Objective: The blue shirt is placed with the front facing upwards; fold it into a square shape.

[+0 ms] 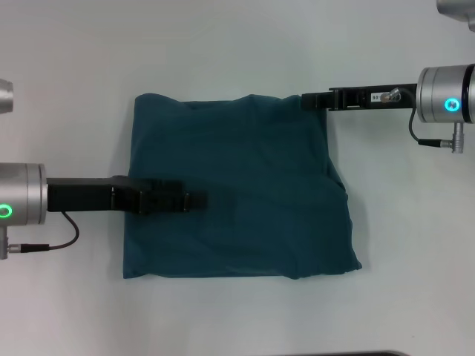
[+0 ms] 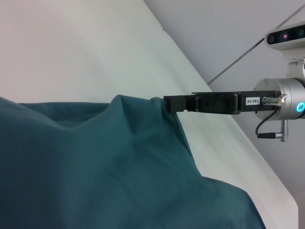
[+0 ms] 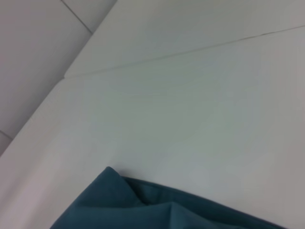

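Teal fabric, plain side up: the blue shirt (image 1: 237,185) lies folded roughly square mid-table. Left gripper (image 1: 197,199) rests over its nine o'clock half, aperture unclear. Right gripper (image 1: 308,101) is closing on the one o'clock corner.

The blue shirt (image 1: 245,200) is soft matt cloth, plain teal, lying in gentle wrinkles with rounded folded edges; it shows no sheen; the surface (image 1: 237,44) beneath is white, smooth and matt, with a thin seam line seen in the right wrist view; the left gripper (image 1: 194,199) is matt black, hard-looking like plastic, behind it a brushed silver metal wrist housing (image 1: 22,204); the right gripper (image 1: 308,101) is likewise matt black, carrying a small white paper-like label (image 2: 253,101) and a black rubbery cable (image 2: 269,134).
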Motion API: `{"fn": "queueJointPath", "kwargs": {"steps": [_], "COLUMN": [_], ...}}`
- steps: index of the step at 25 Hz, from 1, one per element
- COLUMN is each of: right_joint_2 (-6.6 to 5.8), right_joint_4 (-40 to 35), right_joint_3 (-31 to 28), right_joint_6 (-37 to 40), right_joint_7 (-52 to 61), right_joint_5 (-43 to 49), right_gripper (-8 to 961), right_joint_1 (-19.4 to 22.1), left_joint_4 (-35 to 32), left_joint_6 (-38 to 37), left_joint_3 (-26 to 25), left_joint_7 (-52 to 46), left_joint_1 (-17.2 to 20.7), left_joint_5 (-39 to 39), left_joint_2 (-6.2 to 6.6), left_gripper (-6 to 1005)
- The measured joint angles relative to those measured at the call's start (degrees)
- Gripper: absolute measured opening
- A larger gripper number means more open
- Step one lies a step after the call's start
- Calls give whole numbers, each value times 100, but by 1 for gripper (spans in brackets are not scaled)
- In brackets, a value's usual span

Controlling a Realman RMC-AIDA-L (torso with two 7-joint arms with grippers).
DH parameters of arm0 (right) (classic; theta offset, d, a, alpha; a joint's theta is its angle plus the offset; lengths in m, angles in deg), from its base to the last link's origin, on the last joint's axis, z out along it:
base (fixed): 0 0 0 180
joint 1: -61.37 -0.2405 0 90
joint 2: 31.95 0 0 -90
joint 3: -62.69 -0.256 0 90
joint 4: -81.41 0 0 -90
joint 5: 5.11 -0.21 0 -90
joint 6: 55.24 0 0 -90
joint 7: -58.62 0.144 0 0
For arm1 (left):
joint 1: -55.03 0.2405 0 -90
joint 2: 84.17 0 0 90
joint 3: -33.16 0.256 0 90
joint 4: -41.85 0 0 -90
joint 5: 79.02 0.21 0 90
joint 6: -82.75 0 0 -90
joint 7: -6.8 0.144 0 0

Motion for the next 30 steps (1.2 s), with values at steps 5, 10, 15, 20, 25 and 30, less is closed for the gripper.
{"fn": "queueJointPath", "kwargs": {"steps": [5, 10, 15, 20, 25, 30], "right_joint_2": [0, -5, -33, -56, -59, -62], "right_joint_4": [-8, -7, 11, 1, -8, 1], "right_joint_3": [0, 0, -55, -127, -132, -129], "right_joint_6": [27, 2, -3, 57, 140, 163], "right_joint_7": [-60, -114, -111, -83, -79, -96], "right_joint_5": [-98, -251, -300, -348, -368, -369], "right_gripper": [90, 17, 19, 15, 12, 14], "right_joint_1": [-2, 39, 130, 241, 312, 315], "left_joint_4": [0, 0, 0, 0, 0, 0], "left_joint_6": [3, 19, 33, 42, 44, 52], "left_joint_3": [0, -1, 0, 0, 0, 0], "left_joint_7": [0, 6, 20, 19, 16, 17], "left_joint_1": [0, 3, 8, 4, -4, -9], "left_joint_5": [0, 0, 0, 0, 0, 0], "left_joint_2": [0, 6, 9, 9, 9, 9], "left_gripper": [889, 889, 889, 889, 889, 888]}}
